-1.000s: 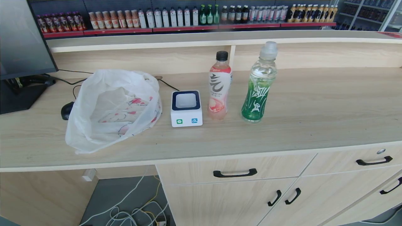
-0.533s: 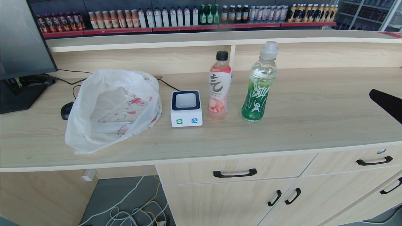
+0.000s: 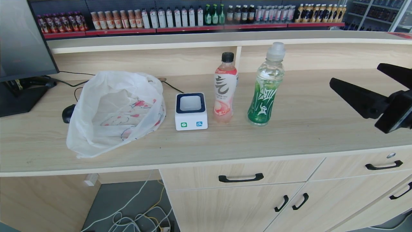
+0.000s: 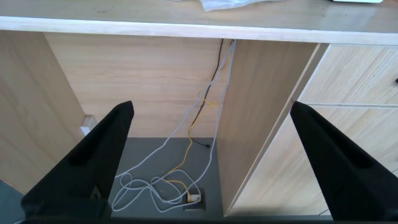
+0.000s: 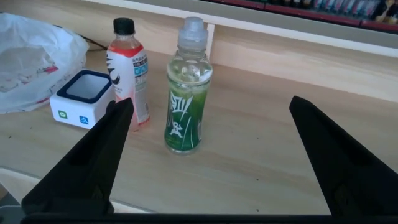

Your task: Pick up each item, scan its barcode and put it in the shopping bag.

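Observation:
A pink bottle [image 3: 225,90] with a black cap and a taller green bottle [image 3: 265,87] stand upright side by side on the wooden counter [image 3: 322,122]. A white barcode scanner [image 3: 190,111] sits just left of the pink bottle. Left of the scanner lies an open white shopping bag [image 3: 116,109]. My right gripper [image 3: 355,74] hangs open over the counter, well right of the green bottle, holding nothing. Its wrist view shows the green bottle [image 5: 186,93] between the open fingers, with the pink bottle [image 5: 127,74], scanner [image 5: 84,96] and bag [image 5: 34,59] further left. My left gripper [image 4: 210,109] is open in front of the counter edge.
A monitor [image 3: 22,38] stands at the counter's far left, with a black mouse [image 3: 68,113] beside the bag. A raised ledge [image 3: 206,40] runs along the back. Drawers with black handles [image 3: 240,178] sit under the counter. Cables [image 4: 168,180] lie on the floor.
My right gripper has come in from the right edge of the head view and moved left towards the bottles. The bottles, scanner and bag have not moved.

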Robot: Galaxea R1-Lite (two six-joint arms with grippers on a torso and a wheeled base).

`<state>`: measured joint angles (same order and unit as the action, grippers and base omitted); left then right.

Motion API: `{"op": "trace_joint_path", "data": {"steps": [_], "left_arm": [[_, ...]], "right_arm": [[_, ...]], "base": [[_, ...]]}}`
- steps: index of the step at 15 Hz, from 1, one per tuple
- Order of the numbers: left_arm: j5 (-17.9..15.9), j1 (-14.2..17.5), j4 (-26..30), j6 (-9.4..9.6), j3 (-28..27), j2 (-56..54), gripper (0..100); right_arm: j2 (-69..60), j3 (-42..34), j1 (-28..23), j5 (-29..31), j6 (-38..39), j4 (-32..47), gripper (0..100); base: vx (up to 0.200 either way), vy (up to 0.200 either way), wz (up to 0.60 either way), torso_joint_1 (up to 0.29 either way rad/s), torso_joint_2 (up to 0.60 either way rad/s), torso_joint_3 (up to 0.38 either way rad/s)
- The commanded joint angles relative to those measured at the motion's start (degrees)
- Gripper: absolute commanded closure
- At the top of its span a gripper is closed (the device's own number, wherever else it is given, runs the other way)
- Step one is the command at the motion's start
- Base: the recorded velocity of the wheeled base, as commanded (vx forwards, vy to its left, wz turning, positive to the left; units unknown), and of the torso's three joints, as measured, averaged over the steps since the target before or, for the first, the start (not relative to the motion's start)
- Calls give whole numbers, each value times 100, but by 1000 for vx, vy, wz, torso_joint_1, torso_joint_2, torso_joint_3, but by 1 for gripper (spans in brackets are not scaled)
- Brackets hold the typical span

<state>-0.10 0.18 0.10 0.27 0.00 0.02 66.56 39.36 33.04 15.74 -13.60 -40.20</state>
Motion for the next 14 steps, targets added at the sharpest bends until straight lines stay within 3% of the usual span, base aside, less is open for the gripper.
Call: {"op": "trace_joint_path", "data": {"steps": [1,5,9,14], "left_arm": [[1,-1,-1,0,0,-2,0],[1,-1,-1,0,0,-2,0],[1,-1,-1,0,0,-2,0],[1,-1,-1,0,0,-2,0]], "right_arm": [[595,63,405,351,7,-392,0],[1342,326,898,1028,-160,-972,0],[1948,326,906,1186,-309,-1903,0],[2098,344,906,1151,-626,-1947,0]], "base": [[0,0,0,0,0,0],[0,0,0,0,0,0],[0,0,0,0,0,0],[0,0,0,0,0,0]]}}
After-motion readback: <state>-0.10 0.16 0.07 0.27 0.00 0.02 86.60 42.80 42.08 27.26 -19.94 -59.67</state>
